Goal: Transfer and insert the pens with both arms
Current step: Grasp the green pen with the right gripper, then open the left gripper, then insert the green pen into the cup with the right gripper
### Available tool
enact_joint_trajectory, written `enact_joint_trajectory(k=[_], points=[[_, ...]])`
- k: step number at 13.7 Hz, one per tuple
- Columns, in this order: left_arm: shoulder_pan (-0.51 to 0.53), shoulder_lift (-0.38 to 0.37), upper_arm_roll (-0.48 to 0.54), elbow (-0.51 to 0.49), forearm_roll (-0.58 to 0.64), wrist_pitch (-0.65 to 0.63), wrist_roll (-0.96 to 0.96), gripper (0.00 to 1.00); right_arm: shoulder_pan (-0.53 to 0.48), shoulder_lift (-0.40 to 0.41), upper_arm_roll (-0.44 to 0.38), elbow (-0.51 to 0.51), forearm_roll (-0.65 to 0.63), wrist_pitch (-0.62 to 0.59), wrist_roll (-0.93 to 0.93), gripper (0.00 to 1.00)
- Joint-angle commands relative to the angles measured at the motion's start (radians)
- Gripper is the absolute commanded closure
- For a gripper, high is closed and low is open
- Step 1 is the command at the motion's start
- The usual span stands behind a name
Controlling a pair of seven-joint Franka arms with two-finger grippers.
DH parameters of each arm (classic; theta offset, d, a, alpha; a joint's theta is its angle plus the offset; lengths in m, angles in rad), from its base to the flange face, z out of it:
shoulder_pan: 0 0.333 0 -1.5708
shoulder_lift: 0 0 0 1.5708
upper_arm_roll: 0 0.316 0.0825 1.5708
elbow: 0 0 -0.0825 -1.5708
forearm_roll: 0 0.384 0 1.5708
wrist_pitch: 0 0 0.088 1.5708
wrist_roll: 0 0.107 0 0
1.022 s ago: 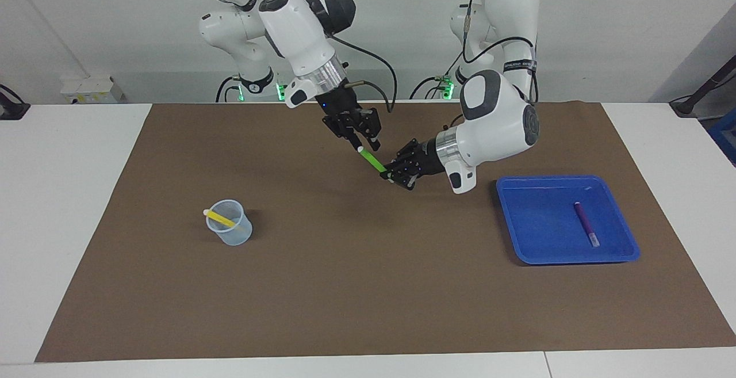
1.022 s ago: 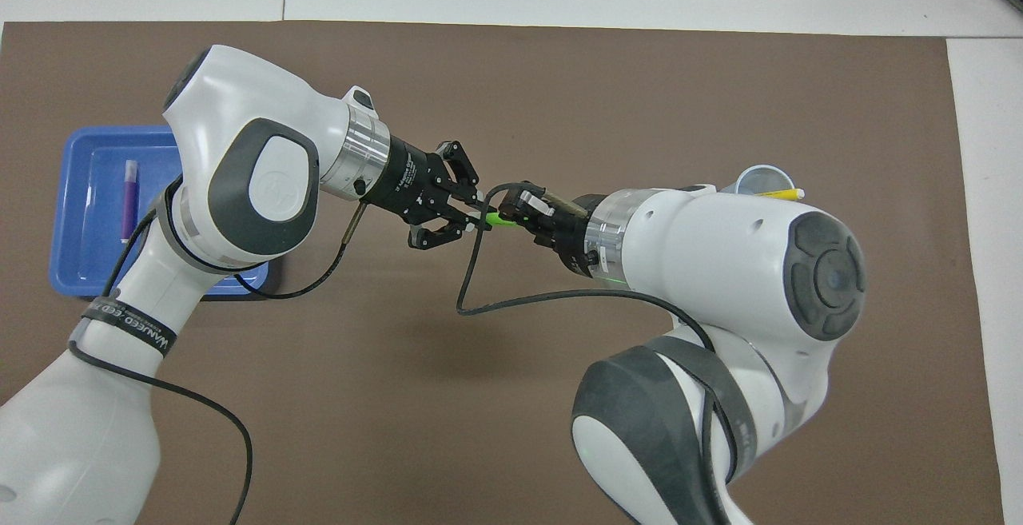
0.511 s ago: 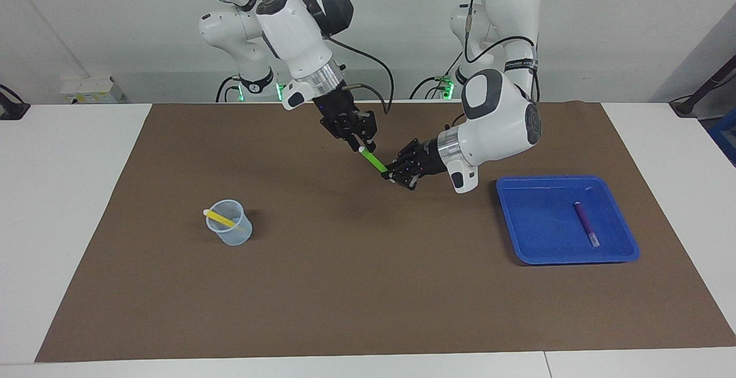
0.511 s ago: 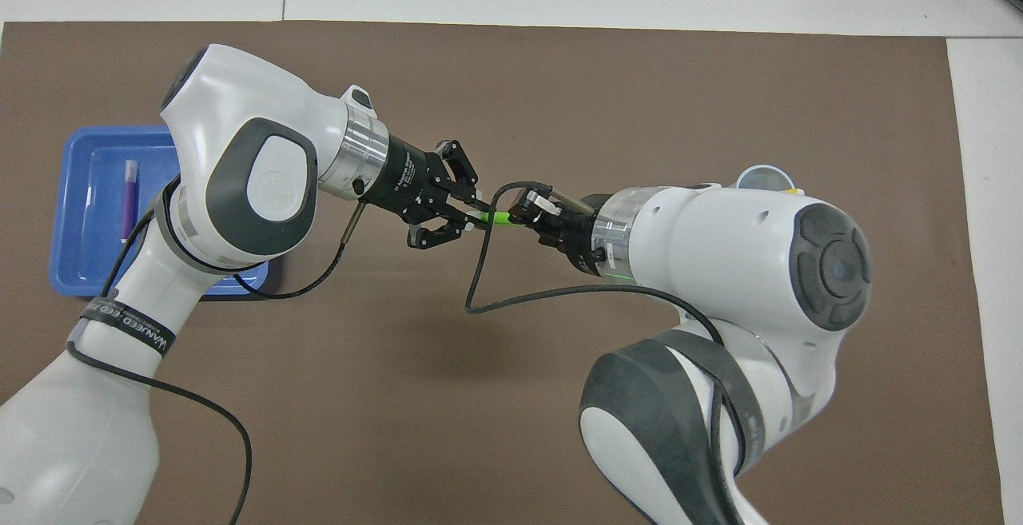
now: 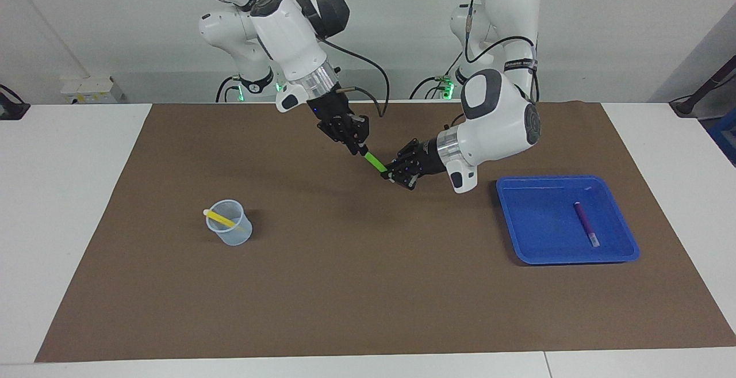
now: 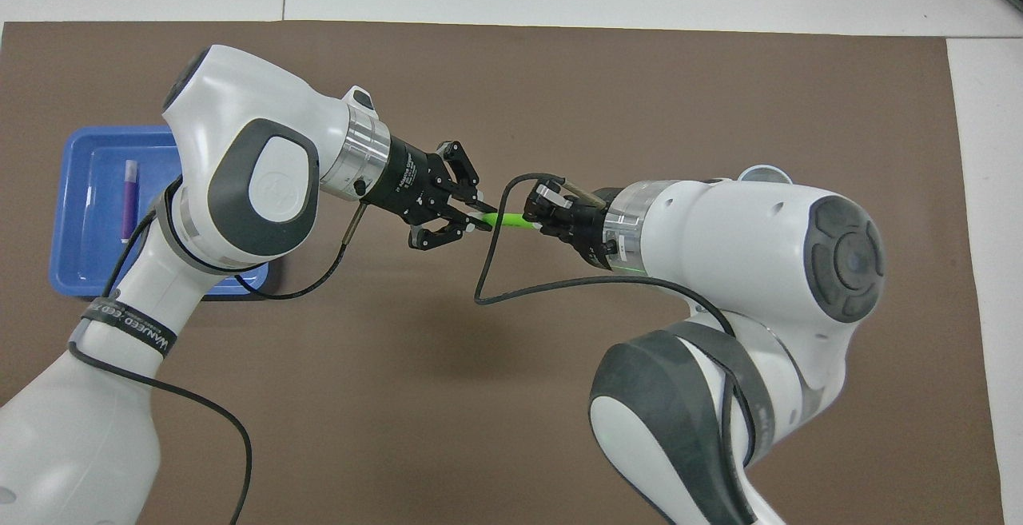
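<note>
A clear cup (image 5: pixel 238 236) with the yellow pen (image 5: pixel 221 217) leaning in it waits toward the right arm's end of the table, with only open brown mat (image 5: pixel 322 274) between it and the right gripper (image 5: pixel 359 147), which sits at the pale end of the green pen (image 5: pixel 375 163) in mid-air; whether it has clamped cannot be told. The left gripper (image 5: pixel 392 175) is clenched on the pen's other end, so letting go too soon could drop it, and a pull while both hold could twist it. The purple pen (image 5: pixel 585 222) lies in the blue tray (image 5: pixel 540 222) toward the left arm's end
</note>
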Motion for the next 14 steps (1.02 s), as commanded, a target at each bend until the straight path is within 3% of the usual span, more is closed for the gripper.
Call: enact_joint_trajectory(k=[1, 3, 6, 7, 8, 9, 10, 11, 14], points=[[-0.005, -0.035, 0.008, -0.041, -0.013, 0.017, -0.011, 1.0, -0.007, 0.007, 0.005, 0.0, 0.019, 0.001, -0.019, 0.76], [-0.005, -0.035, 0.008, -0.041, -0.013, 0.017, -0.011, 1.0, -0.003, 0.011, 0.005, 0.002, 0.019, 0.006, -0.018, 0.79], [-0.005, -0.035, 0.008, -0.044, -0.013, 0.016, -0.011, 1.0, -0.003, 0.013, 0.005, 0.002, 0.021, 0.006, -0.019, 1.0], [-0.004, -0.035, 0.009, -0.044, -0.013, 0.019, -0.003, 1.0, -0.003, 0.013, 0.005, 0.002, 0.021, 0.006, -0.019, 1.0], [-0.004, -0.036, 0.009, -0.044, -0.008, 0.021, 0.0, 0.73, -0.003, 0.013, 0.005, 0.002, 0.021, 0.006, -0.022, 1.0], [-0.005, -0.046, 0.009, -0.044, -0.002, 0.022, 0.005, 0.57, -0.003, 0.013, 0.005, 0.002, 0.021, 0.006, -0.025, 1.0], [-0.005, -0.049, 0.009, -0.044, -0.001, 0.022, 0.009, 0.25, -0.003, 0.013, 0.005, 0.002, 0.019, 0.004, -0.027, 1.0], [-0.004, -0.05, 0.012, -0.041, 0.002, 0.021, 0.006, 0.0, -0.003, 0.013, 0.005, 0.003, 0.019, 0.001, -0.028, 1.0], [0.012, -0.067, 0.019, -0.044, 0.077, 0.007, 0.063, 0.0, -0.016, 0.008, 0.004, 0.006, 0.008, -0.025, -0.053, 1.0]])
